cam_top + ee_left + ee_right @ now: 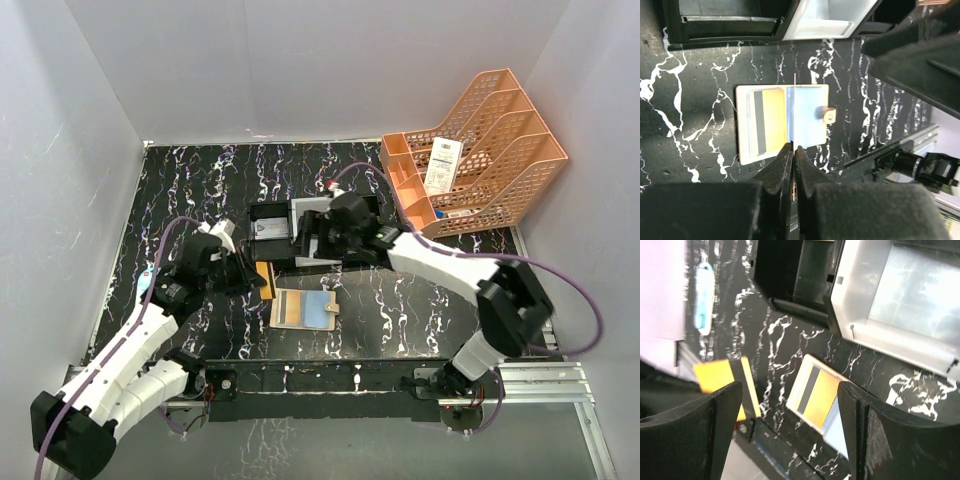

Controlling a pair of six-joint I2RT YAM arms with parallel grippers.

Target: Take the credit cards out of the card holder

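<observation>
In the right wrist view, the blurred gold plastic credit card [720, 382] loses its lower corner behind one finger of the right end effector [791, 390], whose other finger hides one end of the open tan leather-like card holder [815, 400]. From the left wrist, the left end effector [793, 150] covers that holder's near edge and hides the face of the card it grips. Overhead, print on the white paper receipt [442, 165] is too small to read.

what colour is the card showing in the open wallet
Gold with a black stripe; the card shows best in the left wrist view.
</observation>
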